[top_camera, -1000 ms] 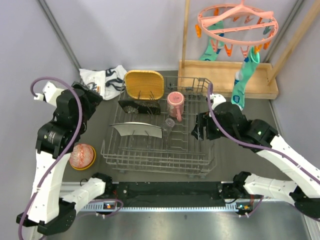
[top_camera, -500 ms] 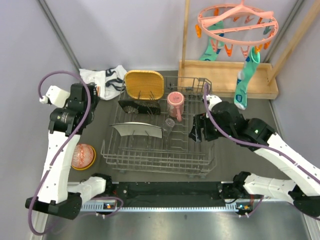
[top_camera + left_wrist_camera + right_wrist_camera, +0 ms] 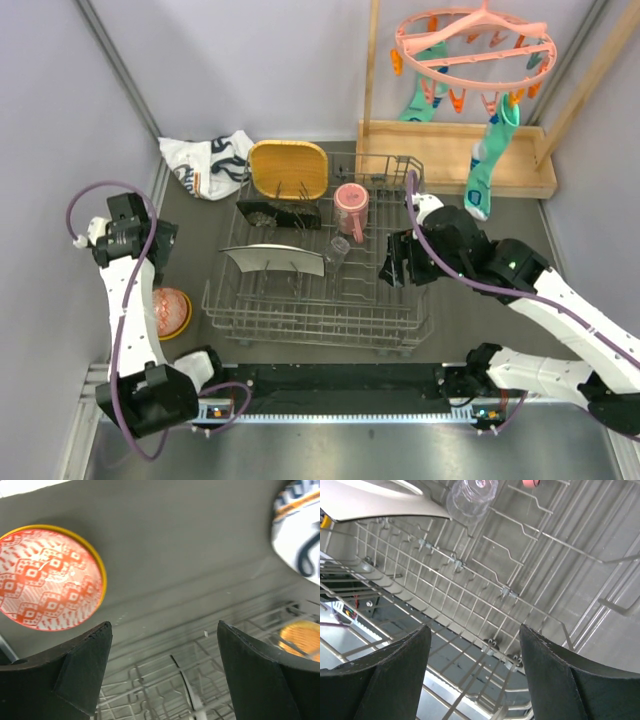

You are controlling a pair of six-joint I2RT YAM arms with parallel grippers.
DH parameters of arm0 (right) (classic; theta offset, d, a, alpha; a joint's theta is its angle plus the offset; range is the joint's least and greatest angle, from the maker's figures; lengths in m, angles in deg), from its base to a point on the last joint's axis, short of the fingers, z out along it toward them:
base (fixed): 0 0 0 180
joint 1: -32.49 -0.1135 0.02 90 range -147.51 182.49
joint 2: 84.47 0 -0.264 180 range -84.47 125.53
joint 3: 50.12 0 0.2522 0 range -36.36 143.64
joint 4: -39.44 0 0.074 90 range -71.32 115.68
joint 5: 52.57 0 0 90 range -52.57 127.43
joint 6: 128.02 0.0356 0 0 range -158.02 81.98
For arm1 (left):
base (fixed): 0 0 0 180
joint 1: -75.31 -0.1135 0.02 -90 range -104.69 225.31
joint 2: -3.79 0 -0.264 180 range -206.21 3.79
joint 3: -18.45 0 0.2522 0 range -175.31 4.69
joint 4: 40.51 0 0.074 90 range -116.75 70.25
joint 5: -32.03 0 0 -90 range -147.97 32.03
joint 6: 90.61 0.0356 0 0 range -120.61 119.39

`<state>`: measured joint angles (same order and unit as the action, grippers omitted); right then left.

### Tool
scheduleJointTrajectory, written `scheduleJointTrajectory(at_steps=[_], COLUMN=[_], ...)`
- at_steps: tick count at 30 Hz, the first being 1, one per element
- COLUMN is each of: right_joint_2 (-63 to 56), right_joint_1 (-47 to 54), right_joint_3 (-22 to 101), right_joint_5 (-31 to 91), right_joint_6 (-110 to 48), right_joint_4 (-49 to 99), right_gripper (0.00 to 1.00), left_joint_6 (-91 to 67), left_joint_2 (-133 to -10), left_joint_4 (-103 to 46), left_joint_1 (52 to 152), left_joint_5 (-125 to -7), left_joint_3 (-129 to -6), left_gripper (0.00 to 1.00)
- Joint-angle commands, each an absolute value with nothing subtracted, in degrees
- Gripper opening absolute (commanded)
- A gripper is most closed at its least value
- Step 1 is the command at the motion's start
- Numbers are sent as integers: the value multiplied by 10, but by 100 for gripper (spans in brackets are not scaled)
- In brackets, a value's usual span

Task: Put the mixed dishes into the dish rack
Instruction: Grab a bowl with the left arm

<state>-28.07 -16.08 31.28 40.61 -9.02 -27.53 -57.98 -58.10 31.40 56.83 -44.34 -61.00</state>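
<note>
The dish rack point(image 3: 400, 325) stands mid-table and holds a yellow plate point(image 3: 289, 170), a black floral plate point(image 3: 278, 213), a pale plate point(image 3: 272, 260), a pink cup point(image 3: 351, 205) and a small clear glass point(image 3: 338, 250). An orange bowl point(image 3: 165, 312) sits on the table left of the rack. My left gripper point(image 3: 158, 243) hangs open and empty above the table between bowl point(image 3: 47, 577) and rack point(image 3: 150, 680). My right gripper point(image 3: 392, 262) is open and empty over the rack's right side point(image 3: 470, 580), with the glass point(image 3: 472, 497) and pale plate point(image 3: 375, 502) beyond it.
A white printed cloth point(image 3: 210, 160) lies at the back left, also at the right edge of the left wrist view. A wooden tray point(image 3: 450, 160) stands at the back right under a pink peg hanger point(image 3: 475, 45) with teal socks point(image 3: 490, 165).
My left arm has swung away from the rack's back-left corner and come down to the left, near the orange bowl. The right gripper has stayed almost still over the rack.
</note>
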Motion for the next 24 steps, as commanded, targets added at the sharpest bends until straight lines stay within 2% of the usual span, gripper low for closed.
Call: scheduleJointTrajectory(at_steps=[1, 11, 24], right_joint_2=[-279, -256, -230], right_joint_1=[-159, -160, -159], right_joint_3=[313, 318, 332], right_joint_5=[403, 380, 361], right_joint_6=[-93, -86, -88], right_joint_4=[-266, -254, -264], right_gripper=[71, 71, 71], left_joint_6=[-559, -581, -597], left_joint_2=[-552, -514, -548], left_joint_4=[277, 277, 292], left_joint_1=[544, 541, 540], left_joint_5=[-472, -439, -378], left_joint_3=[-580, -516, -494], left_gripper=[89, 89, 89])
